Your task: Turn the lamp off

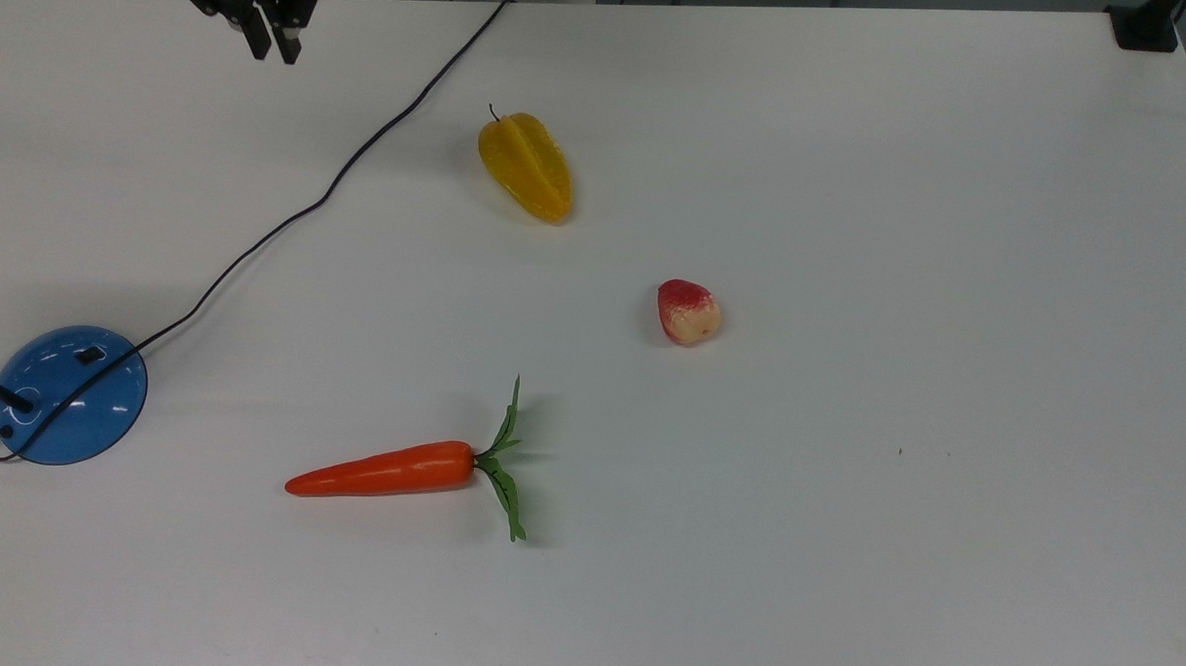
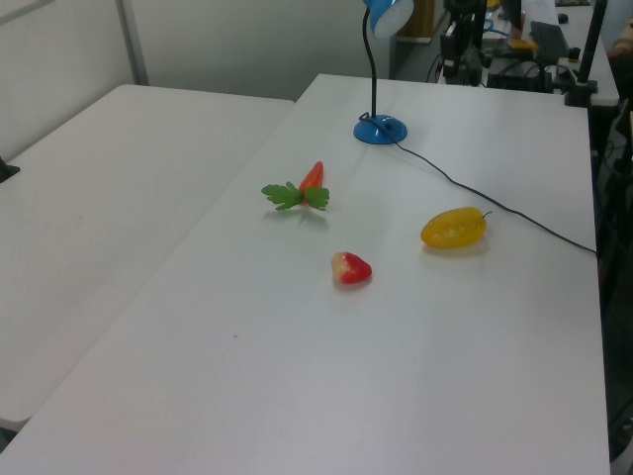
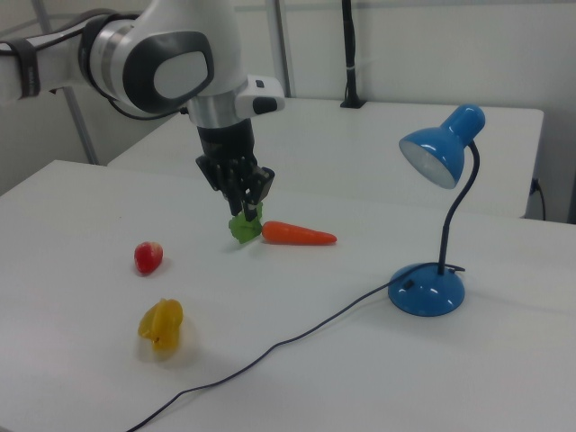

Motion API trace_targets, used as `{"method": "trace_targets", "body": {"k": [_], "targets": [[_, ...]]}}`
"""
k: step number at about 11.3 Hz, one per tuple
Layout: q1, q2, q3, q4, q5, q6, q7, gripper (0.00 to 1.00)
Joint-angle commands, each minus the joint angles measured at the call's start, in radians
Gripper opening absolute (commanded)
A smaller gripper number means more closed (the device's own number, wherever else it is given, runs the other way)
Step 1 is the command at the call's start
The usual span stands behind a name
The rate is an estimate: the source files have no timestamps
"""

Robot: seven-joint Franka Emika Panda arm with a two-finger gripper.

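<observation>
The lamp has a glossy blue dome base (image 1: pixel 70 400) at the top view's left edge, with a small black rocker switch (image 1: pixel 90 355) on it and a black cord (image 1: pixel 288 215) running off to the far edge. In the right view its thin stem rises from the base (image 3: pixel 427 290) to a blue shade (image 3: pixel 445 148) whose inside looks unlit. My gripper (image 1: pixel 273 47) hangs slightly open and holding nothing, high over the table's far left corner in the top view, far from the base. In the right view the gripper (image 3: pixel 245 212) hangs well to the left of the lamp.
An orange carrot (image 1: pixel 387 472) with green leaves lies right of the lamp base in the top view. A yellow starfruit (image 1: pixel 525 165) and a red-and-cream fruit (image 1: pixel 689 312) lie mid-table. A black clamp (image 1: pixel 1147 27) sits at the far right corner.
</observation>
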Motion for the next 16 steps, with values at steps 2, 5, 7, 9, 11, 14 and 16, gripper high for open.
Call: {"method": "trace_targets", "body": {"k": [2,5,7,9,11,14,16], "targets": [[0.015,-0.061,-0.012,-0.039,-0.013,-0.078,-0.031,1.00],[0.014,-0.064,-0.012,-0.039,-0.018,-0.140,-0.028,1.00],[0.014,-0.060,-0.012,-0.036,-0.024,-0.131,-0.028,1.00],[0.014,-0.061,-0.012,-0.036,-0.019,-0.123,-0.021,1.00],[0.011,-0.061,-0.012,-0.036,-0.013,-0.125,-0.019,1.00],[0.017,-0.055,-0.010,-0.039,-0.008,-0.120,-0.030,1.00],[0.018,-0.053,-0.010,-0.043,-0.010,-0.120,-0.031,1.00]]}}
